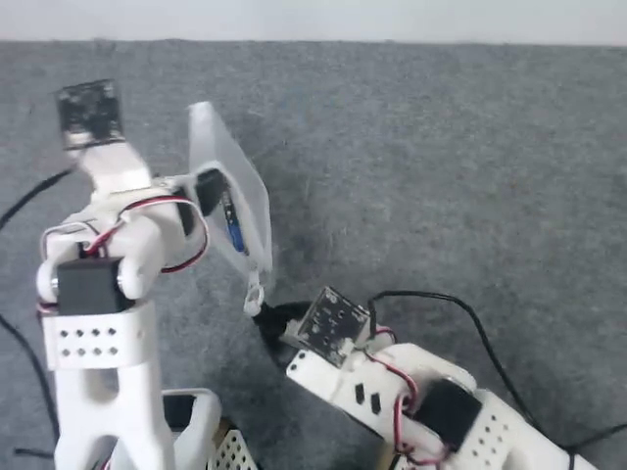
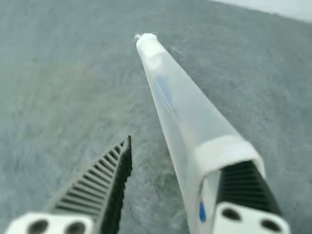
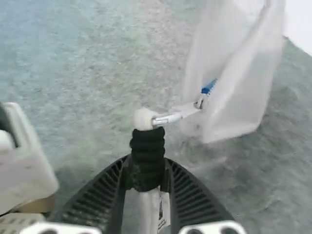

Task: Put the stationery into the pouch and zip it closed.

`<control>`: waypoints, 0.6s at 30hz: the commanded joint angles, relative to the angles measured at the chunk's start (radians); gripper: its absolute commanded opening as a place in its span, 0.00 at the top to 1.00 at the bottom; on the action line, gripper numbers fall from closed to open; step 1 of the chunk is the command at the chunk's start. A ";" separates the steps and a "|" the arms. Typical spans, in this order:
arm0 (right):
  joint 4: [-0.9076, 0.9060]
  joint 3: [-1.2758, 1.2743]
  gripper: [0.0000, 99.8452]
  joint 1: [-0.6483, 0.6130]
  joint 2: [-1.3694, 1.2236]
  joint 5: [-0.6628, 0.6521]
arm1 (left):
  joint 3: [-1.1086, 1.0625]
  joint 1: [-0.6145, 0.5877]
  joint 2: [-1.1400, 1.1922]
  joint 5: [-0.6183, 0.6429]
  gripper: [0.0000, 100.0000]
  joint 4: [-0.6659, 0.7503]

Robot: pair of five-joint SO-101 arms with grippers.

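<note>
Pouch (image 1: 223, 152) lies along one of the spread left jaws; right jaws pinch its zipper pull (image 3: 146, 152).

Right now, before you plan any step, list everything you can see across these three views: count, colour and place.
pouch: one, translucent white, raised in the air between the two arms
blue item: one, blue, inside the pouch
zip pull: one, white and silvery, at the pouch's lower corner
table cover: one, grey, under everything
cables: several, black, lying on the cover
left gripper: one, black fingers, jaws apart, pouch against one finger
right gripper: one, black fingers, shut on the zip pull
</note>
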State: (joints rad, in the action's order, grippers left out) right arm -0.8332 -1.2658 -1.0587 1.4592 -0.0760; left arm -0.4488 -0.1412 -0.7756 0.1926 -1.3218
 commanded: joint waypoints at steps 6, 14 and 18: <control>-0.122 0.061 0.99 -0.027 0.193 0.018 | 0.147 0.325 -0.005 -0.290 0.73 0.018; -0.168 0.061 0.99 0.074 0.337 0.020 | 0.223 0.506 -0.008 -0.465 0.73 -0.104; -0.162 0.061 0.99 0.102 0.357 0.020 | 0.358 0.514 -0.009 -0.465 0.73 -0.233</control>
State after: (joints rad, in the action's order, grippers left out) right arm -1.0004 -1.2658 -0.9866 1.7829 -0.0637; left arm -0.2478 0.3575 -0.7756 -0.2616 -1.4431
